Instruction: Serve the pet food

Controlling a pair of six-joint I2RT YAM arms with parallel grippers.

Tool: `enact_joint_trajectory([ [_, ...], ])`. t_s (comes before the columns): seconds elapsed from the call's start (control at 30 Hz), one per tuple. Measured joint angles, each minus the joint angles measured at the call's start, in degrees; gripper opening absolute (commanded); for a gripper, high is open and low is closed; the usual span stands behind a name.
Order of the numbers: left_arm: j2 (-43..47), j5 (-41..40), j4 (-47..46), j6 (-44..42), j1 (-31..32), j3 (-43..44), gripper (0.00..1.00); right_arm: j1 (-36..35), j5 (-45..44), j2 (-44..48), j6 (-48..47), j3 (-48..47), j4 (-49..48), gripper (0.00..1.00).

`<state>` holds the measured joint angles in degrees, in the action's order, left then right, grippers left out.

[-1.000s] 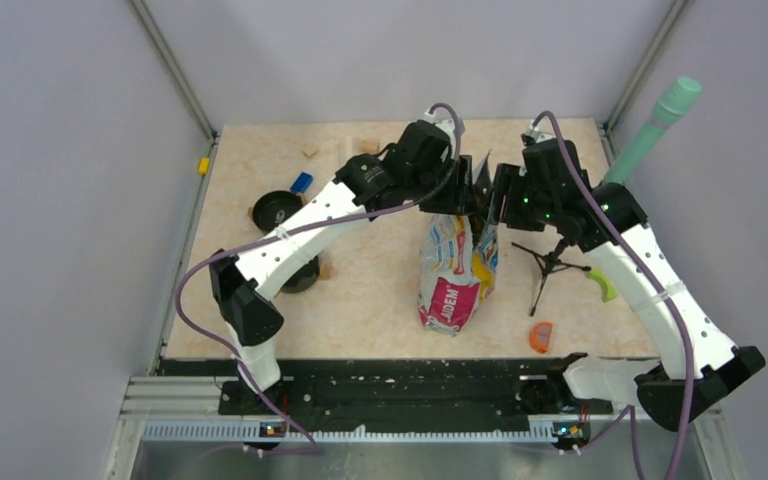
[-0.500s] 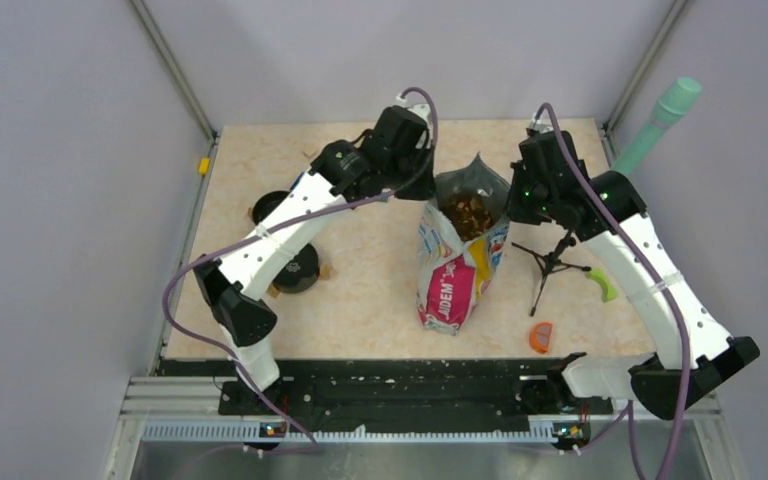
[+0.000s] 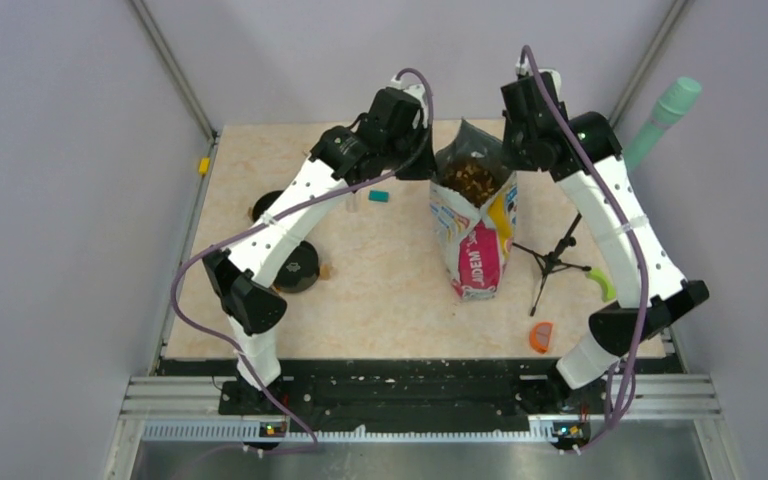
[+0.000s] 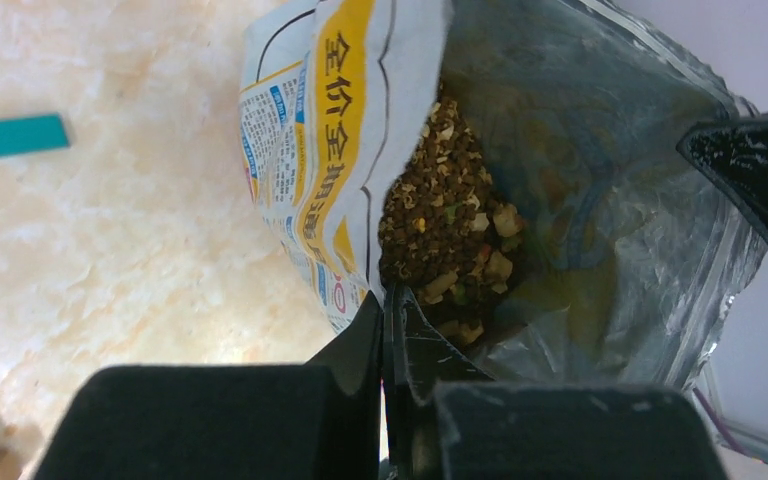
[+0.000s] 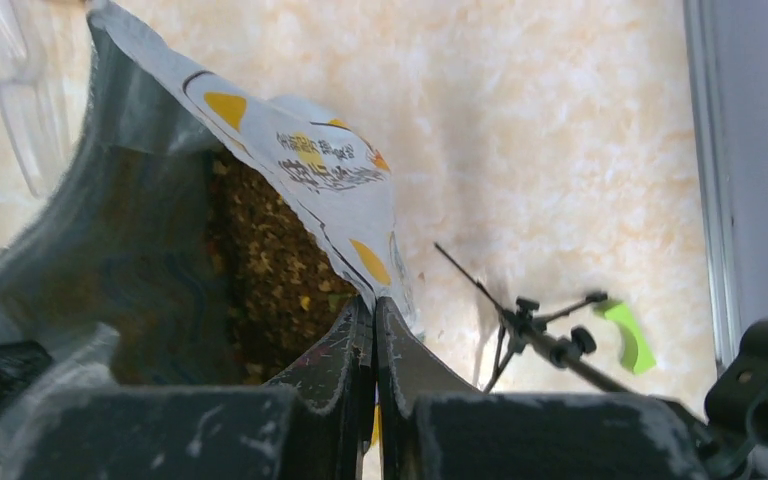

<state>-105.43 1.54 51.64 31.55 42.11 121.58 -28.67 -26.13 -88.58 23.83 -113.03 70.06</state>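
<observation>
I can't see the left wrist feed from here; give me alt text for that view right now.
The left gripper is pinched shut on the near rim of the open bag, whose mouth shows brown pet food with a few pale bits. A small teal block lies on the table at upper left.

Count on tabletop [image 3: 390,290]:
- 2 robot arms [image 3: 290,222]
- 1 bag of kibble [image 3: 475,245]
- 2 black round dishes [image 3: 298,270]
- 1 teal block [image 3: 378,197]
- 1 small tripod [image 3: 550,263]
- 1 green curved piece [image 3: 601,286]
- 1 orange piece [image 3: 541,337]
- 1 mint tube [image 3: 660,122]
</observation>
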Motion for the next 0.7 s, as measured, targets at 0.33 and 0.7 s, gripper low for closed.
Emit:
enact_joint_trajectory([
  [0.33,1.31,0.94,-7.54,-0.63,-0.90,-9.77,0.00,1.42,1.90,-5.68,-3.65,-7.50,-0.83,0.00],
  [0.7,8.31,2.29,-10.88,-4.79,-4.02,-24.98,0.00,-2.80,12.04,-0.42,-6.95,7.78,-9.40,0.74],
])
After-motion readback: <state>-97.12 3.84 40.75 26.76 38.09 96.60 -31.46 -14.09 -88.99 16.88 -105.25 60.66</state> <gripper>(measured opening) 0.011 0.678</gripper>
